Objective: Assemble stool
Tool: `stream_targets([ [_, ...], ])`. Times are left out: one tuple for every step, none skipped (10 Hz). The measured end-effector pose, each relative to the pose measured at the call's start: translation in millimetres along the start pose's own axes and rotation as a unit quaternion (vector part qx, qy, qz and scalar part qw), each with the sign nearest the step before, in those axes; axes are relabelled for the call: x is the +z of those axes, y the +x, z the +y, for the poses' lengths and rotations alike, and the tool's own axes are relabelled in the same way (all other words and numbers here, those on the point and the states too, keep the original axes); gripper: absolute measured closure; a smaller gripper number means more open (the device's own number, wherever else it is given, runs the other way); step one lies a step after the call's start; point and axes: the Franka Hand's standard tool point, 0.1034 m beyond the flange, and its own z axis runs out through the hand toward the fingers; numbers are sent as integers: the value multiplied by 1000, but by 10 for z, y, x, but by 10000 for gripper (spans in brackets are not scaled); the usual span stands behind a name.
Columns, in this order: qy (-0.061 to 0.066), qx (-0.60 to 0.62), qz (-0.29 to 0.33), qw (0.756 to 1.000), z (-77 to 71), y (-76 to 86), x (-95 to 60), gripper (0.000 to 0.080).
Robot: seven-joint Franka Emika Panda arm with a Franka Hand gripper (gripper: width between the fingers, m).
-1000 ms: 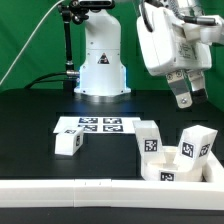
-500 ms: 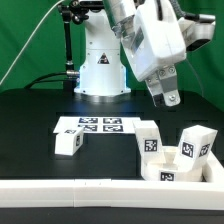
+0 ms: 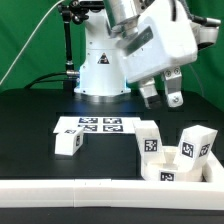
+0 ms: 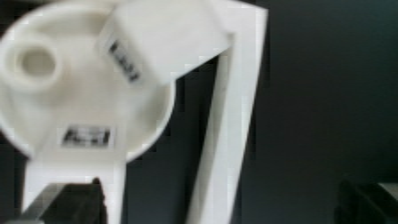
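Observation:
The stool's parts lie partly assembled on the black table. The round white seat disc (image 3: 178,165) rests at the exterior view's right against the front rail. One blocky leg (image 3: 195,140) sits on or right behind it, and another leg (image 3: 149,139) stands in its left side. A third leg (image 3: 68,143) lies further left. My gripper (image 3: 163,99) hangs high above these parts, open and empty. In the wrist view the seat disc (image 4: 71,95) and a leg (image 4: 169,40) show far below, and my dark fingertips (image 4: 63,202) sit at the frame's edge.
The marker board (image 3: 92,125) lies flat behind the left leg. A long white rail (image 3: 90,192) runs along the table's front edge and also shows in the wrist view (image 4: 222,140). The robot base (image 3: 100,65) stands at the back.
The gripper has swung toward the exterior view's left and turned, staying high above the table. The stool parts have not moved.

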Motion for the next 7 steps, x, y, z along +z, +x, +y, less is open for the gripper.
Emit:
stream_targets([
  [-7, -1, -6, 1000, 44, 45, -20, 151],
  [-5, 7, 2, 1000, 72, 98, -46, 151],
  [-5, 6, 1, 1000, 72, 79, -31, 151],
  [-6, 6, 1, 1000, 73, 78, -28, 151],
  [-6, 6, 1, 1000, 76, 79, -26, 151],
  [-6, 6, 1, 1000, 78, 80, -23, 151],
  [-6, 6, 1, 1000, 79, 80, -21, 151],
])
